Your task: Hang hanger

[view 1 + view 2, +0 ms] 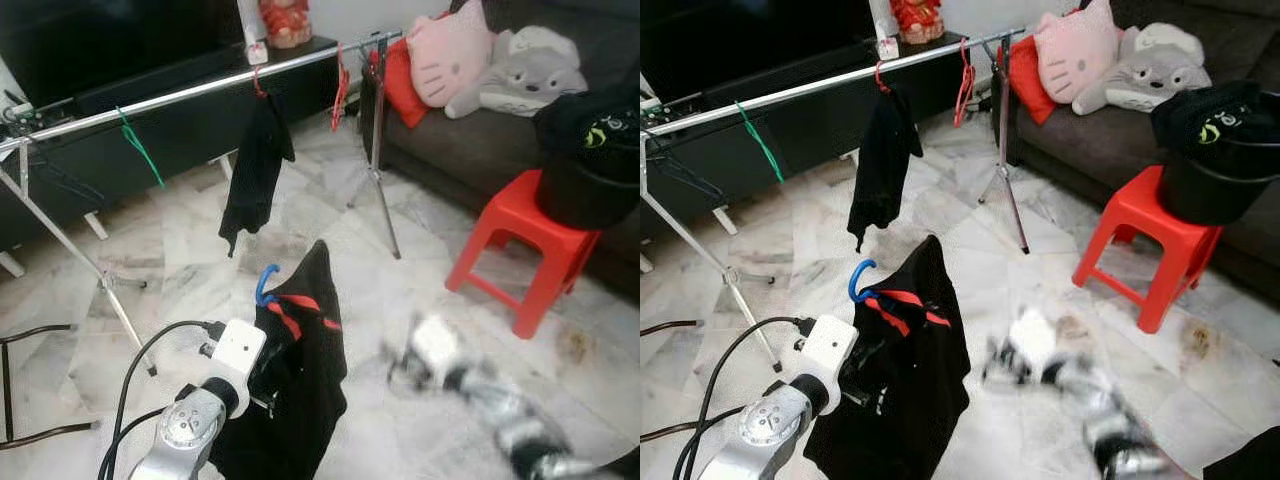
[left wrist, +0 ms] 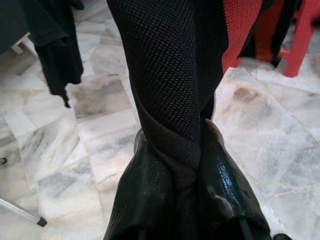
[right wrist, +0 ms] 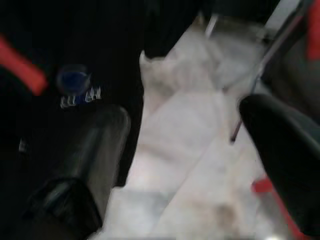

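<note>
Left gripper point(image 2: 182, 165) seen at lower left of head frame, jaws clamped on black garment point(image 1: 300, 400). Garment draped on blue hanger point(image 1: 266, 284), hook up, at lower centre. Right gripper point(image 3: 185, 160) blurred at lower right, jaws spread wide, nothing held between them. Rail point(image 1: 180, 97) runs across upper frame, well apart from hanger; second black garment point(image 1: 255, 170), green hanger point(image 1: 140, 148) hung on it. Red stool point(image 1: 525, 235) at right.
</note>
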Robot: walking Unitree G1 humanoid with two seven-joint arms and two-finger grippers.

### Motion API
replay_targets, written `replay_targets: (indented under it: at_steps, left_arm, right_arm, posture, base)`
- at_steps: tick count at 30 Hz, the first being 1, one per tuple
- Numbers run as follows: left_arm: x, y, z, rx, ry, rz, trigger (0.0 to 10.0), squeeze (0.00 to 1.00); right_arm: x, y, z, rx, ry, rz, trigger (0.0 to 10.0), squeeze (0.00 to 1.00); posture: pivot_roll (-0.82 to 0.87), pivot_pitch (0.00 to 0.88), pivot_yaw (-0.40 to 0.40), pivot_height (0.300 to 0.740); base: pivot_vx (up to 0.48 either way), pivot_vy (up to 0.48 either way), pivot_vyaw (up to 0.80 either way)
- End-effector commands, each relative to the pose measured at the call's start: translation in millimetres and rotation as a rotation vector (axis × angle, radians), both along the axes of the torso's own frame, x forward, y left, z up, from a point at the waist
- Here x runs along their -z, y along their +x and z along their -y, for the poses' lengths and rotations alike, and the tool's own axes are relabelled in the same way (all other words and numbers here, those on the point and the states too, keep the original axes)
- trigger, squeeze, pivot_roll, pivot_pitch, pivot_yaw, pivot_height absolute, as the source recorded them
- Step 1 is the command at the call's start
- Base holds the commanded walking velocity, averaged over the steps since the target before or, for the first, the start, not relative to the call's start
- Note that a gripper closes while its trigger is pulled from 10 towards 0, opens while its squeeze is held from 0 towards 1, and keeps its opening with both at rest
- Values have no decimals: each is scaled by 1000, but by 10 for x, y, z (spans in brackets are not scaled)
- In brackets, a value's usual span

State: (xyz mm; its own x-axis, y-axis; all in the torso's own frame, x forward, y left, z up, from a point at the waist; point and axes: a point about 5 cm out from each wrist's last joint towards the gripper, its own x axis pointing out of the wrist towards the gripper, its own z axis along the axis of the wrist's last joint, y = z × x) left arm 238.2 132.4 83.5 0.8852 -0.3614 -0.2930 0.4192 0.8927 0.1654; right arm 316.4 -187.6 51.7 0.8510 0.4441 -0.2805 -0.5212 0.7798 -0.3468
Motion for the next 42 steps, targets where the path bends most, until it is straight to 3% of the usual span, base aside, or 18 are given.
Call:
replay_targets:
  at_steps: [1, 3, 7, 8, 9, 10, 15, 16, 20, 21, 30, 42]
  left_arm:
    - [-116, 44, 16, 28, -5, 38, 10000, 0]
    - [-130, 56, 30, 45, -6, 36, 10000, 0]
    - [-146, 53, 75, 70, -7, 30, 10000, 0]
    - [-153, 48, 84, 75, -10, 29, 10000, 0]
    - [-157, 44, 85, 79, -13, 28, 10000, 0]
    - [-157, 44, 85, 79, -13, 28, 10000, 0]
    - [-194, 40, 113, 136, -23, 26, 10000, 0]
    - [-221, 47, 134, 164, -24, 30, 10000, 0]
    - [-307, 47, 214, 243, -42, 36, 10000, 0]
    - [-330, 41, 237, 266, -46, 37, 10000, 0]
    - [-391, -30, 328, 362, -70, 19, 10000, 0]
    - [-408, -48, 341, 381, -80, 6, 10000, 0]
  right_arm:
    - [-179, 64, -82, -91, 61, 36, 10000, 0]
    - [-440, 152, -104, -157, 86, 120, 10000, 0]
    - [-427, 66, -204, -243, 133, 110, 10000, 0]
    - [-384, 4, -229, -288, 157, 81, 10000, 51]
    - [-359, -30, -236, -310, 157, 67, 10000, 239]
    - [-359, -30, -236, -310, 157, 67, 10000, 239]
    - [-205, -241, -245, -480, 50, -34, 10000, 243]
    - [-162, -285, -231, -520, -18, -44, 10000, 227]
    - [-142, -267, -227, -515, -46, -43, 10000, 129]
    - [-144, -254, -239, -512, -47, -42, 10000, 0]
    - [-116, -202, -358, -456, -68, 14, 10000, 0]
    - [-118, -218, -364, -445, -58, 11, 10000, 0]
  posture:
    - [-147, 0, 84, 732]
    - [-147, 0, 84, 732]
    - [-145, 0, 79, 732]
    - [-143, 0, 79, 732]
    - [-145, 0, 80, 732]
    - [-145, 0, 80, 732]
    - [-157, 0, 78, 732]
    - [-157, 0, 78, 732]
    - [-157, 0, 77, 732]
    - [-157, 0, 77, 732]
    - [-150, 0, 73, 732]
    - [-149, 0, 72, 732]
  base:
    - [0, 0, 0]
    - [0, 0, 0]
    - [0, 0, 0]
    - [0, 0, 0]
    - [0, 0, 0]
    - [0, 0, 0]
    - [0, 0, 0]
    - [0, 0, 0]
    - [0, 0, 0]
    - [0, 0, 0]
    - [0, 0, 0]
    - [0, 0, 0]
